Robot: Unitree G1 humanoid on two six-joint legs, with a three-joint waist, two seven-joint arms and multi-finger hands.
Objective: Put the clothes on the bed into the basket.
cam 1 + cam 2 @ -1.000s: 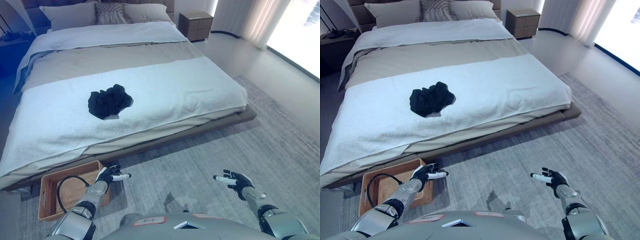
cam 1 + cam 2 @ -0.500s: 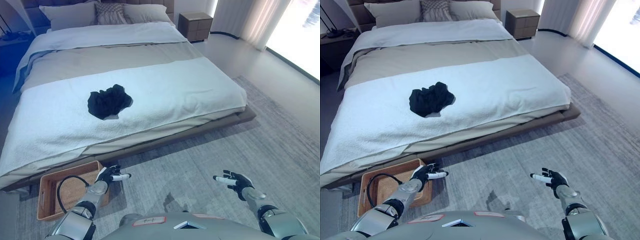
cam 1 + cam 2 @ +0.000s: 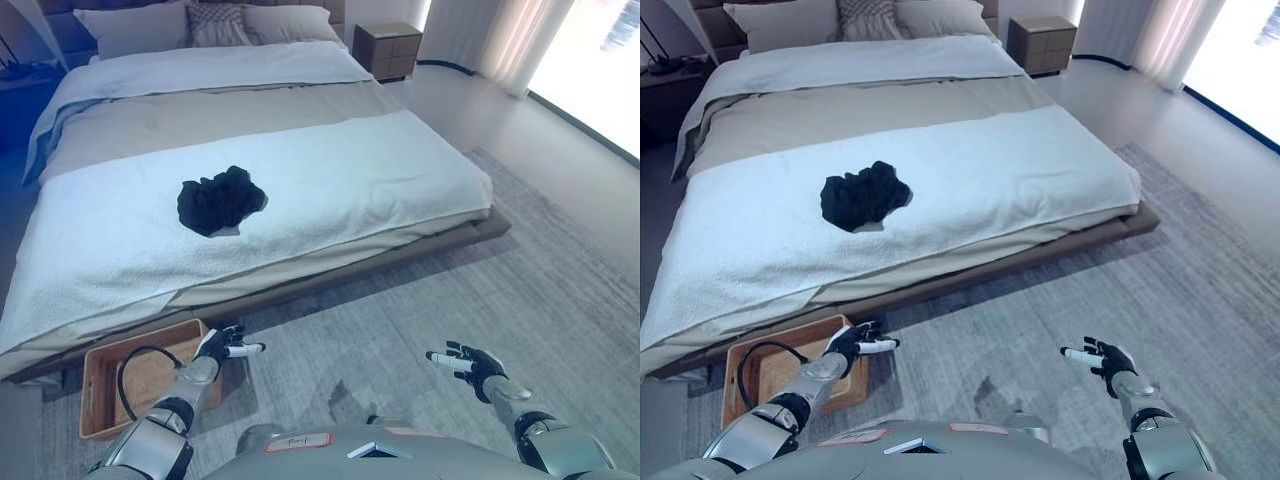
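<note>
While bunched with no clear axis, black clothes (image 3: 221,200) on bed (image 3: 380,170)

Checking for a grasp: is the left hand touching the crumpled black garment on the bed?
Apart. The left eye view shows the left hand over the rug, the black garment far up the bed.

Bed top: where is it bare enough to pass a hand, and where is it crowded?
The white blanket is bare right of the black clothes, out to the bed's right edge, and also between the clothes and the near edge. The pillows crowd the head end. The basket sits on the floor by the left hand; the right hand hangs over open rug.
</note>
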